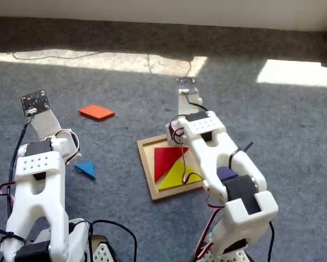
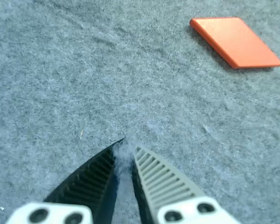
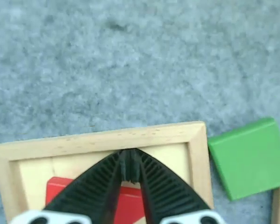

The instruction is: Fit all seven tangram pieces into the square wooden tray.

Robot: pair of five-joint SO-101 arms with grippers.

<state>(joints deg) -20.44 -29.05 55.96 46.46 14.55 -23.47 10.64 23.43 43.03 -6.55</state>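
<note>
We see the left end effector (image 2: 128,148) drawn narrow, its black and grey fingertips almost meeting with nothing between them, close over the grey carpeted counter (image 2: 83,70). Farther out and to its right lies the flat orange parallelogram piece (image 2: 235,41), and nearer, just right of the left arm, the small blue triangle piece (image 1: 87,169). The right end effector (image 3: 129,165) is likewise pinched to a point and grips nothing we can make out. It hangs above the far inner edge of the square wooden tray (image 3: 107,137), which sits near the middle of the counter. Inside the tray the large red triangle piece (image 3: 60,189) and the large yellow triangle piece (image 1: 177,177) lie flat, touching along one edge. A green square piece (image 3: 247,156) rests on the carpet just outside the tray's wall, and a dark purple piece (image 1: 227,173) peeks from behind the right arm at the tray's right side.
</note>
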